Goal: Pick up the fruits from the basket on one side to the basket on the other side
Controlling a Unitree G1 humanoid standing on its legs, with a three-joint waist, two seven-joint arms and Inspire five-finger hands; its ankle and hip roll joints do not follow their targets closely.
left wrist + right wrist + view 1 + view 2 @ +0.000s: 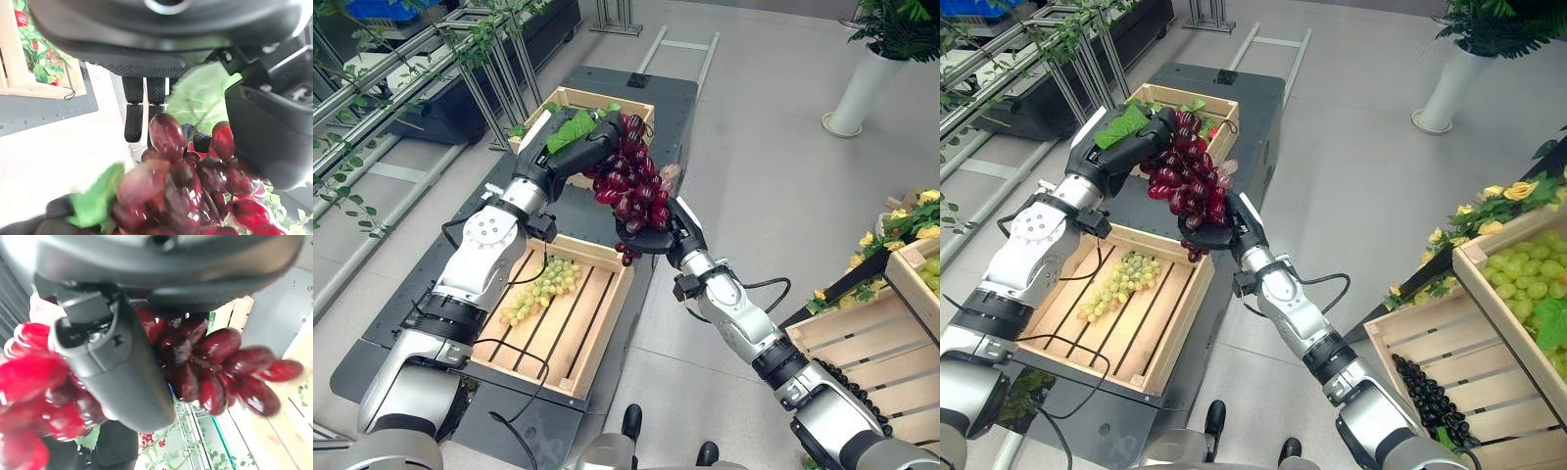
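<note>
A bunch of dark red grapes (631,186) with a green leaf hangs in the air between two wooden crates. My left hand (582,147) is curled round the top of the bunch, by the leaf. My right hand (656,235) grips it from below, and a few grapes dangle beneath the palm. In the left wrist view the grapes (195,196) lie past the fingers (133,117). The thumb (117,372) in the right wrist view lies across the grapes (230,367). The near crate (573,333) holds a bunch of green grapes (543,284). The far crate (592,96) holds greenery.
Both crates stand on a dark platform (411,323). At the right are more wooden crates (1449,323) with black grapes (1425,392) and green grapes (1528,269), trimmed with yellow flowers. A white plant pot (862,93) stands far right. Metal racks with vines line the left.
</note>
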